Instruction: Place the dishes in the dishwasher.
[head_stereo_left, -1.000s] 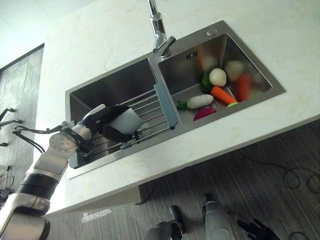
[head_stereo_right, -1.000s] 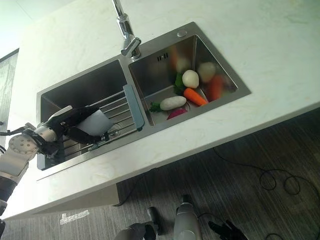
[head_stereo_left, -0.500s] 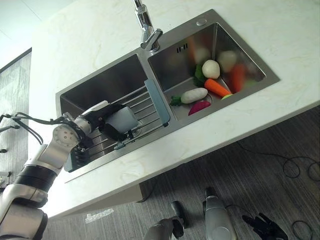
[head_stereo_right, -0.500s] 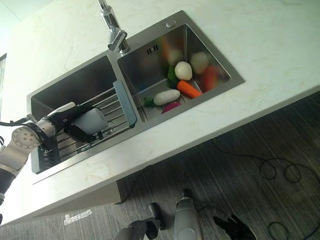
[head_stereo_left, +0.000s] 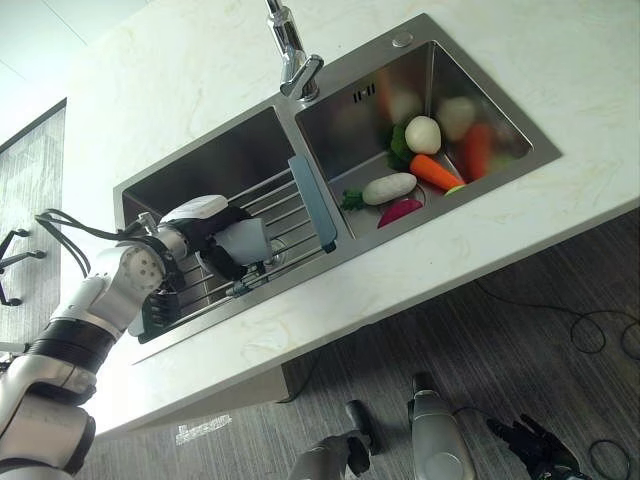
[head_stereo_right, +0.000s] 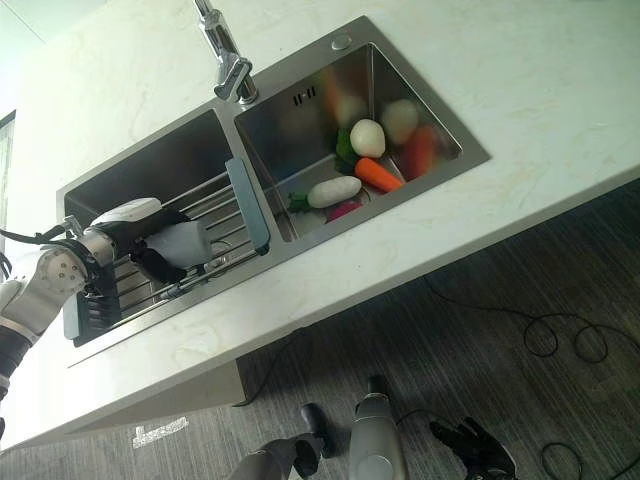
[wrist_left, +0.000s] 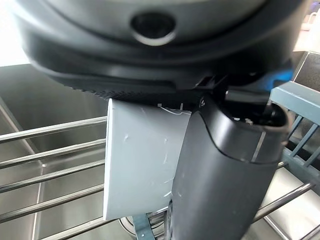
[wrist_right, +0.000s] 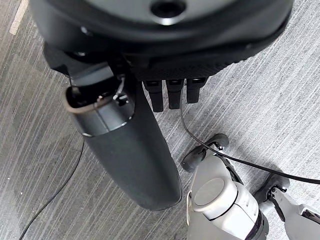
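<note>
While the left robot hand (head_stereo_left: 205, 232) clamps a white cup (head_stereo_left: 243, 240) over the rack (head_stereo_left: 285, 215) in the left basin, the pick-up step is in hand.
Cup lying on its side against the rack's bars, thumb (wrist_left: 220, 180) curled across its wall and fingers wrapped round it, as the left wrist view shows; rack spanning the left basin of the sink (head_stereo_left: 420, 60), its grey end bar beside the divider; right basin holding vegetables (head_stereo_left: 415, 175), well apart from the cup; tap (head_stereo_left: 293, 50) rising from the counter (head_stereo_left: 560, 80) behind the divider; right robot hand (head_stereo_left: 530, 450) hanging low over the floor, fingers relaxed and apart, holding nothing; no dishwasher in sight; next move, as a judgement, calls for lifting the cup clear of the bars without catching them, then carrying it off towards the dishwasher.
</note>
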